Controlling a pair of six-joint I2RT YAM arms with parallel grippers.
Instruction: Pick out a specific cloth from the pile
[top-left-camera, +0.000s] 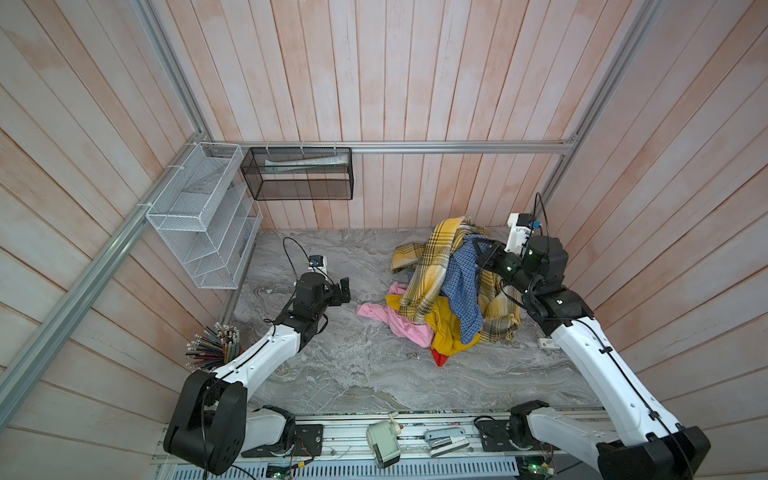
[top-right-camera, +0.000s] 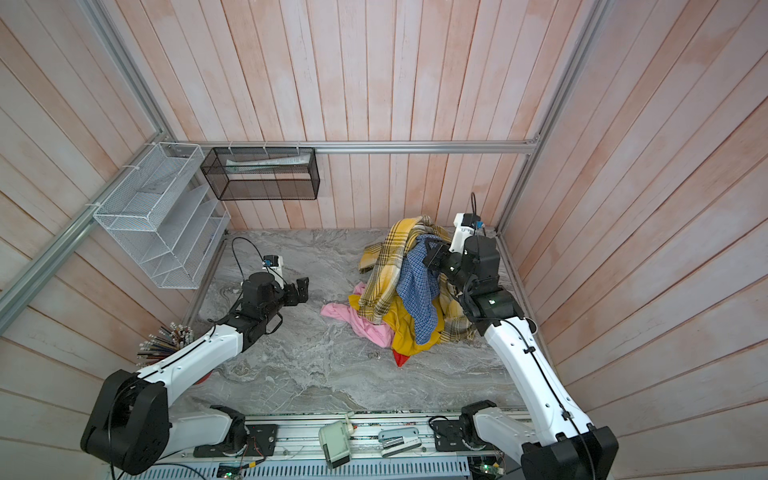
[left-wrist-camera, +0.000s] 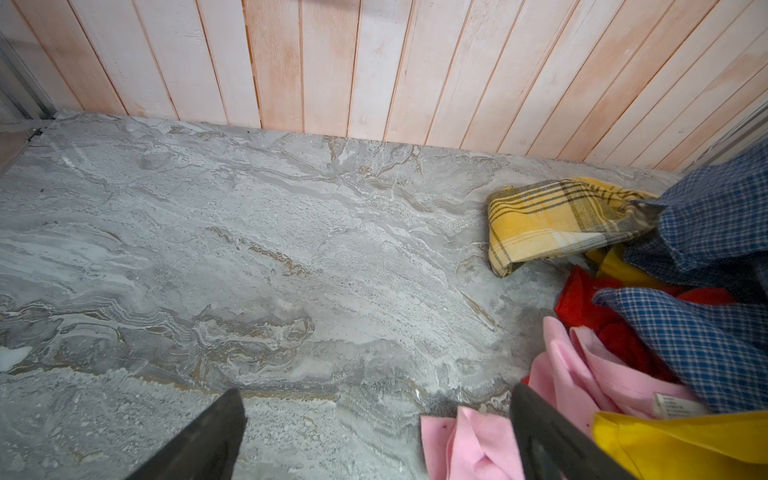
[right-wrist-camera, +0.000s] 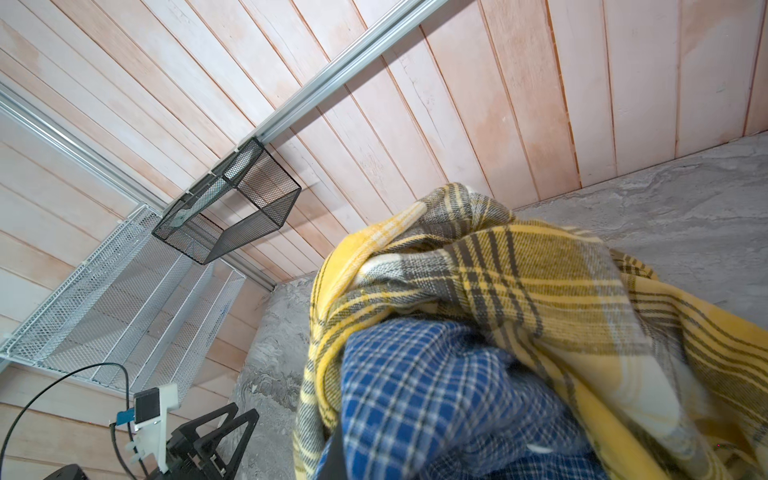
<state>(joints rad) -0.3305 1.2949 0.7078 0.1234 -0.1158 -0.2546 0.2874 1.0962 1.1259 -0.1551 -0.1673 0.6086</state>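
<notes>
The cloth (top-left-camera: 460, 286) hangs pinched in the right gripper (top-left-camera: 482, 249), above the pile (top-left-camera: 498, 320)
Blue shirt, fine white-and-dark check, crumpled; jaws clamped together on its top edge; it trails down over the mustard garment (top-left-camera: 446, 332); pink garment (top-left-camera: 399, 324) beside; yellow plaid cloth (top-left-camera: 422, 282) drapes against its upper part; left gripper (top-left-camera: 341, 292) jaws wide apart, holding nothing, over the marble table (top-left-camera: 332, 374), left of the pile.

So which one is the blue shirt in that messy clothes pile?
Find the heap of clothes on the grey marble table's right side. On top, hanging from the right tool, is the blue checked shirt. It's the only blue piece; its neighbours are yellow plaid, plain yellow, pink and red.
</notes>
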